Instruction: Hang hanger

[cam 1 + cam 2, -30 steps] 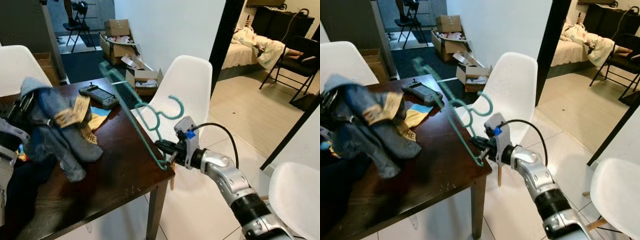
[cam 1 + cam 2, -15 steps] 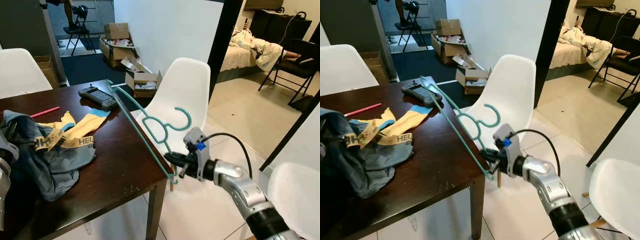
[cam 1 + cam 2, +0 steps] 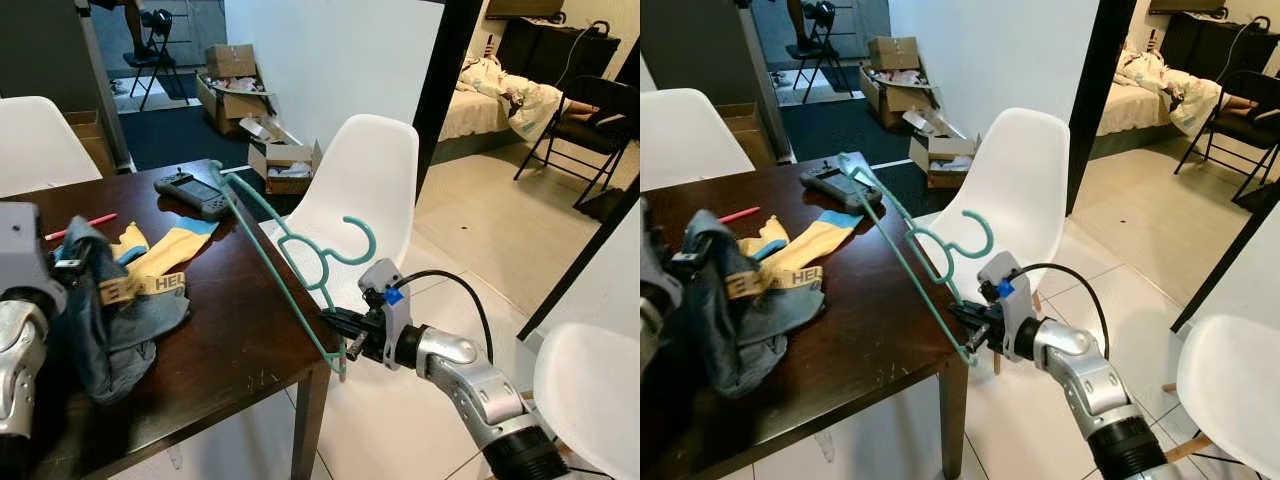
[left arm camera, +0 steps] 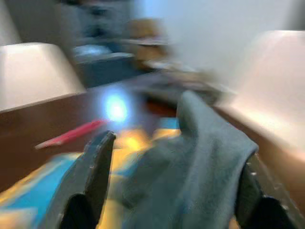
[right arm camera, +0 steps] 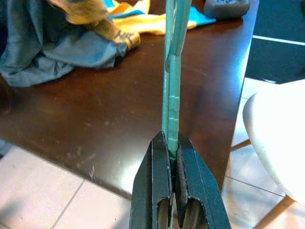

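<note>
Garment lowered; hanger unmoved

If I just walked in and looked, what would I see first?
Probably the green hanger, held up by one end over the corner of the dark table, pinched in the right gripper. Next, the heap of grey-blue clothes on the table's left side, with the left gripper around a fold of it. A white chair stands just behind the hanger.

Chair stands just beside the surface's right edge; clothes crowd its left part; middle bare.
</note>
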Controlling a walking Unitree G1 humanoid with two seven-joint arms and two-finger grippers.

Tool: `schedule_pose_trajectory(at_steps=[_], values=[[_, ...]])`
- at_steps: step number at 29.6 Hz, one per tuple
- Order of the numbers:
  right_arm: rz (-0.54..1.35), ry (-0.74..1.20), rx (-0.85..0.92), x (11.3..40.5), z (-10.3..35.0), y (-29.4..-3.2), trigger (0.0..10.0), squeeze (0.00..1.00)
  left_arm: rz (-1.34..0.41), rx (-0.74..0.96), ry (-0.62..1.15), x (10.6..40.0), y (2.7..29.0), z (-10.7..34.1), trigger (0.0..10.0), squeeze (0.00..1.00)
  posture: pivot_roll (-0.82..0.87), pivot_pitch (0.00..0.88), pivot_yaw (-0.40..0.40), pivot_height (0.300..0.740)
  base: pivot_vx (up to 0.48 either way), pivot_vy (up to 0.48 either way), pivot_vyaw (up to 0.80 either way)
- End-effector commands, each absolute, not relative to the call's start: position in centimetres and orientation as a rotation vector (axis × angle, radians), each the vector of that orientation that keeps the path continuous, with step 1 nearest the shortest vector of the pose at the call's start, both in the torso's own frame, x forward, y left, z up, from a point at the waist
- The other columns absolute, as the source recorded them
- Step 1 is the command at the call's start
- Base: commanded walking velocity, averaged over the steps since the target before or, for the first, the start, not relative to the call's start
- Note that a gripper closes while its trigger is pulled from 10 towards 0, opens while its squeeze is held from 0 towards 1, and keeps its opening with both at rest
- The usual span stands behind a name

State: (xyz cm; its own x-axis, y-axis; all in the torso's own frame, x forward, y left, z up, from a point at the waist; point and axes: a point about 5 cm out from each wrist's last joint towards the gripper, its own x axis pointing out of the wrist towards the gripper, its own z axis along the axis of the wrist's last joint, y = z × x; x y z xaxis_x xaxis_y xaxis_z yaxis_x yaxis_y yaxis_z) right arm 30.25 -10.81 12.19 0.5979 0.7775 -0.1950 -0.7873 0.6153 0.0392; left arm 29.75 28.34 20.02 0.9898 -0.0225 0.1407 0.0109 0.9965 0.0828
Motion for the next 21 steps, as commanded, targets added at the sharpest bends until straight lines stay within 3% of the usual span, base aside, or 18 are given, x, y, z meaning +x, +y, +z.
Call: schedule_pose_trajectory(at_steps=[1,3,8,15,19,20,21], values=[[0.920,0.222,-0.069,29.9,11.8,-10.3,10.0,0.00,-0.133,0.049,-0.120,30.0,26.4,19.4,10.0,1.00,0.10,0.000,-0.035,0.740,0.000,0.000,0.00],[0.939,0.208,-0.042,29.6,11.9,-9.2,10.0,0.00,-0.302,0.044,-0.045,29.8,23.3,17.9,10.0,1.00,0.10,0.000,-0.034,0.740,0.000,0.000,0.00],[0.943,0.197,-0.022,29.3,11.9,-8.6,10.0,0.00,-0.308,0.133,0.065,29.3,22.9,16.0,10.0,1.00,0.10,0.000,-0.040,0.740,0.000,0.000,0.00],[0.886,0.195,-0.002,29.8,12.0,-9.0,10.0,0.00,-0.179,0.317,0.296,28.1,26.2,13.3,10.0,1.00,0.11,0.000,-0.046,0.740,0.000,0.000,0.00],[0.882,0.190,-0.010,29.9,12.1,-9.0,10.0,0.00,-0.092,0.385,0.314,27.8,27.7,13.5,10.0,1.00,0.11,0.000,-0.047,0.740,0.000,0.000,0.00],[0.886,0.186,-0.021,29.9,12.1,-9.0,10.0,0.00,-0.030,0.392,0.259,27.8,28.3,14.7,10.0,0.20,0.11,0.000,-0.046,0.740,0.000,0.000,0.79],[0.885,0.188,-0.020,29.9,12.0,-9.0,10.0,0.00,0.037,0.381,0.164,27.9,28.8,16.5,10.0,0.00,0.11,0.000,-0.046,0.740,0.000,0.000,0.79]])
